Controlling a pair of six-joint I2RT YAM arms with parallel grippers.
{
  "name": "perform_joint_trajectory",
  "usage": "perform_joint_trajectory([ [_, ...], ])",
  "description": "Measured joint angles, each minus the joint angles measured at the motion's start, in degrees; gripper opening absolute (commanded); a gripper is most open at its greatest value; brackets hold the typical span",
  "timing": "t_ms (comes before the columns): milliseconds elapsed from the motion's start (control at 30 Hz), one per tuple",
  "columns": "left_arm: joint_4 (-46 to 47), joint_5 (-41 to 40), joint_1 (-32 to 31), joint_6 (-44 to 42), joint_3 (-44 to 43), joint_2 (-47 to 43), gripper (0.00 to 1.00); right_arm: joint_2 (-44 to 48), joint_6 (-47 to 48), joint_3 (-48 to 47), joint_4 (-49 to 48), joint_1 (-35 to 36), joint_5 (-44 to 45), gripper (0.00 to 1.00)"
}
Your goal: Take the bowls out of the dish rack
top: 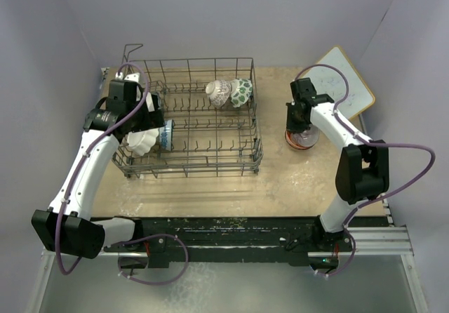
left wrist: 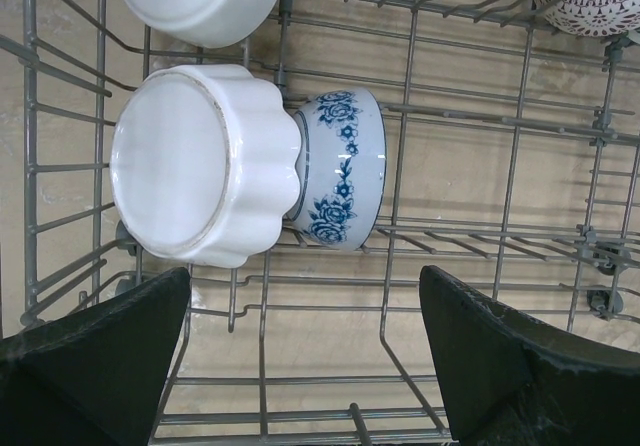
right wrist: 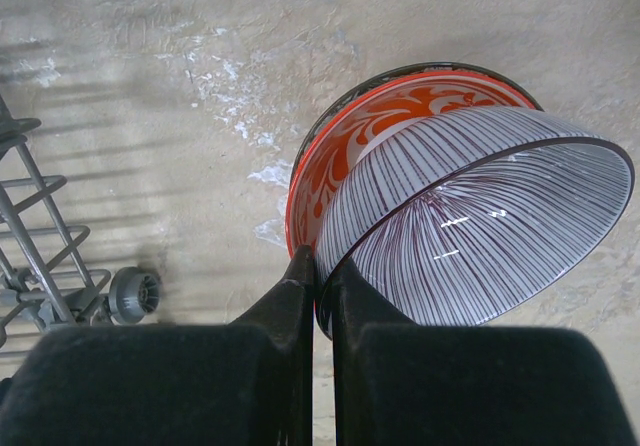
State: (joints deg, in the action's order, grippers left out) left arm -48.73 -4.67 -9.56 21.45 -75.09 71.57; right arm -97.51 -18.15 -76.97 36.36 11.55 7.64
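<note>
We are recording: left gripper [left wrist: 305, 316] apart, facing white scalloped ceramic bowl [left wrist: 195, 166]; right gripper [right wrist: 320, 281] clamping purple-striped ceramic bowl [right wrist: 480, 196].

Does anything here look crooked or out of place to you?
The striped bowl sits tilted inside the red-orange bowl rather than nested flat, its rim pinched by the right gripper. In the dish rack, the white scalloped bowl lies on its side against the blue-flowered bowl.

Table [top: 295, 180]: tan and scuffed, as we see it.
Left: dish rack [top: 203, 160].
Right: red-orange bowl [top: 302, 142].
Far corner: white board [top: 344, 81], perhaps propped.
</note>
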Motion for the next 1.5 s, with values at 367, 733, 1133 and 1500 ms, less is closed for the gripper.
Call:
perform_joint_trajectory([
  [367, -0.1, 0.0, 0.0, 0.0, 0.0, 0.0, 0.99, 0.0, 0.2, 1.2, -1.5, 0.0, -0.6, 0.26],
  [733, 0.1, 0.1, 0.0, 0.0, 0.0, 0.0, 0.99, 2.8, 0.2, 1.2, -1.5, 0.0, -0.7, 0.27],
  [1133, 0.3, 0.9, 0.0, 0.3, 0.0, -0.1, 0.99, 5.3, -0.1, 4.8, -2.8, 0.0, -2.9, 0.12],
  [1500, 0.3, 0.9, 0.0, 0.5, 0.0, -1.2, 0.99, 3.4, -0.1, 6.0, -4.2, 0.0, -3.9, 0.11],
])
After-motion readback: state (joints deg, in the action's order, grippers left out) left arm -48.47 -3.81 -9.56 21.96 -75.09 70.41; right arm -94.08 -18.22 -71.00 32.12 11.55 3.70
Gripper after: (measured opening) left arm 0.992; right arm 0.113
